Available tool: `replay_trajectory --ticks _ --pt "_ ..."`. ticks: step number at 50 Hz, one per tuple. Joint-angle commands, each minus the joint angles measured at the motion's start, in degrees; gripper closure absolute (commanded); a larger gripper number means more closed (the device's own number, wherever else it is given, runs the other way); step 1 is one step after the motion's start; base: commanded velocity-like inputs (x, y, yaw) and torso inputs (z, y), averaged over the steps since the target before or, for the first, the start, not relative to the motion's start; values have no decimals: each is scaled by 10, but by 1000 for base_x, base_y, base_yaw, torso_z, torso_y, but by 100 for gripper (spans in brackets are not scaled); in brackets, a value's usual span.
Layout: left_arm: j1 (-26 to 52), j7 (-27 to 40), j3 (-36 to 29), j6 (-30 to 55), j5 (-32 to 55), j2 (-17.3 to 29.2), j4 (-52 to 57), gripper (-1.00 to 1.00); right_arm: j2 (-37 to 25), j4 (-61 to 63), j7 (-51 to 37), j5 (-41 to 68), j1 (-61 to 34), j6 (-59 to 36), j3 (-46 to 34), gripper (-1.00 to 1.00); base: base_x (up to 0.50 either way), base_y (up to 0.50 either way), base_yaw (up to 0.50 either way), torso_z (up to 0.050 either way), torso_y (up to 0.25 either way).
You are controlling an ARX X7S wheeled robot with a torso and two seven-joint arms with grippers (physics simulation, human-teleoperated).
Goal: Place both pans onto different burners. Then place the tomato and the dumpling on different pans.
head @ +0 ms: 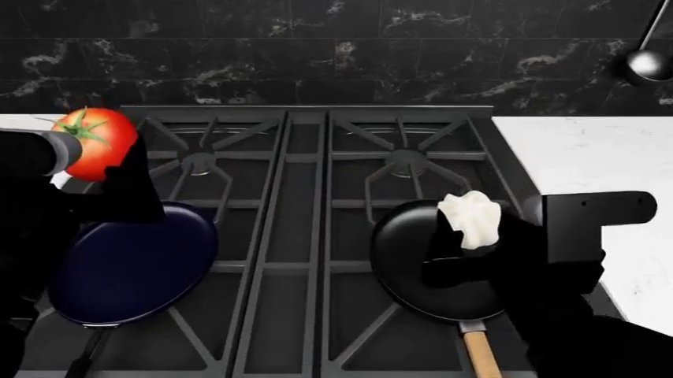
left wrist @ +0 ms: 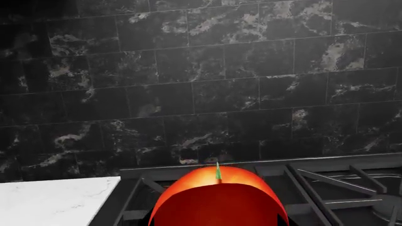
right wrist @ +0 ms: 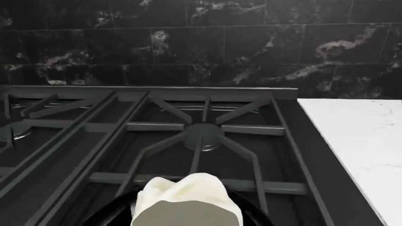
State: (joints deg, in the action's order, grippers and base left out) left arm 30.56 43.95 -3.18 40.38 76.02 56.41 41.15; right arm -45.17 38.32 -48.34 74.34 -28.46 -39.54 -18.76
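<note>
Ladle hangs at 2 o'clock over counter. Left gripper clamps tomato above blue pan; right gripper clamps dumpling over black pan.

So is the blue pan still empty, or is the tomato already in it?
Empty. The blue pan shows only bare dark surface; the tomato is held in the left gripper, up by the pan's far-left rim.

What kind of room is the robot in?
It looks like a kitchen. There is a black gas stove with star-shaped grates, a blue pan and a black pan sitting on it, a white counter beside it, and a ladle hanging on the dark tiled wall.
</note>
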Motion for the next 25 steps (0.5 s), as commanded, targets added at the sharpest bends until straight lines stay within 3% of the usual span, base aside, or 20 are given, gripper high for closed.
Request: replay_trajectory --ticks 1,8,9,25 --pt "-8 2 3 -9 1 -2 -4 100 13 -3 20 -30 25 5 -15 100 0 0 0 0 0" --pt "-12 0 3 -11 -3 -3 -6 100 12 -2 23 -30 27 6 -17 100 0 0 0 0 0" --pt "-11 0 2 -11 -3 -4 -6 100 10 1 22 -26 24 5 -14 -100 0 0 0 0 0" --pt "-18 -5 1 -14 -10 -7 -12 100 -28 59 -41 60 -58 -25 18 -100 0 0 0 0 1"
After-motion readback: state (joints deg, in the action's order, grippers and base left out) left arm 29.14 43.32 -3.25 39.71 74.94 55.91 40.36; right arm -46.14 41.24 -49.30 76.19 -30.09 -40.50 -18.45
